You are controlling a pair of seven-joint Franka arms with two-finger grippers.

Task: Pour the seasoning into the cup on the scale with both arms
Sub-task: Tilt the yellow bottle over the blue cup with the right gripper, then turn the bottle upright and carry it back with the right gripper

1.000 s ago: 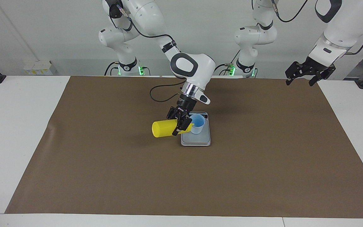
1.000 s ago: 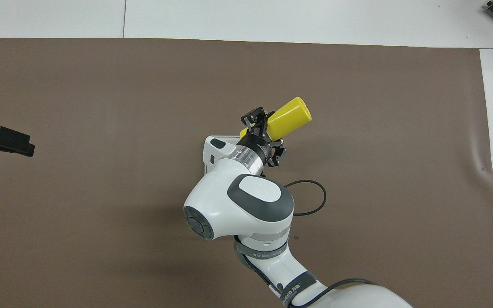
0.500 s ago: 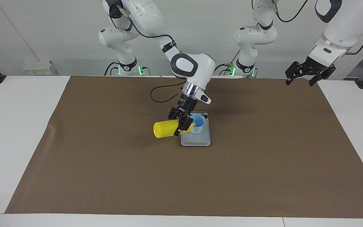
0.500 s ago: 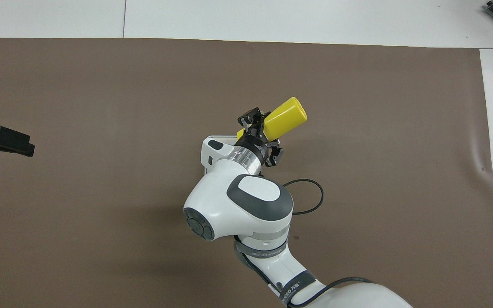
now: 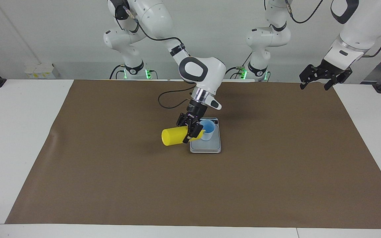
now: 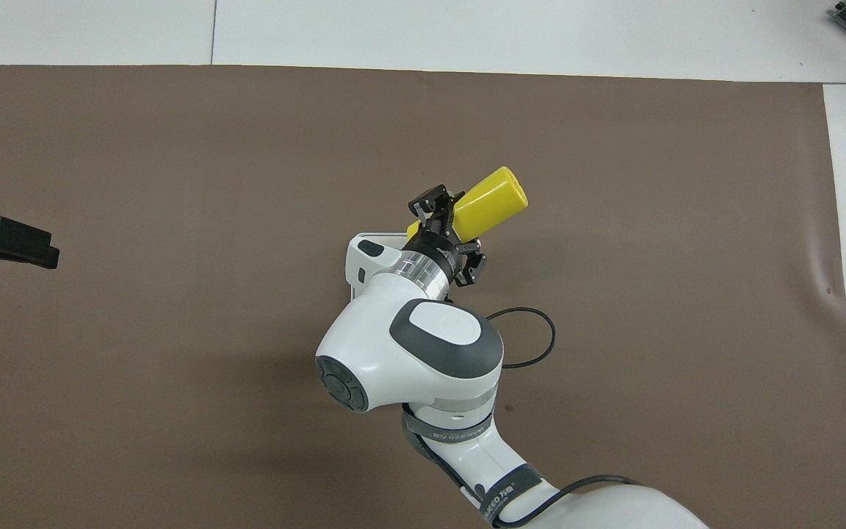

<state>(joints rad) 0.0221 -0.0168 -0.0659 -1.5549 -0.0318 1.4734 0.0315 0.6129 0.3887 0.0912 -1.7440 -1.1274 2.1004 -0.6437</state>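
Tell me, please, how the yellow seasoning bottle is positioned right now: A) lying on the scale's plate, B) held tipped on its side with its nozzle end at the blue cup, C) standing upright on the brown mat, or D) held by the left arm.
B: the right gripper holds the seasoning bottle nearly level, nozzle end at the rim of the cup on the scale.

A large brown mat [image 5: 111, 185] covers most of the white surface [image 5: 15, 132]. A loop of black cable [image 5: 165, 99] hangs from the right arm. At 10 o'clock in the facing view, a small white box with yellow labels [image 5: 40, 70] stands by the wall.
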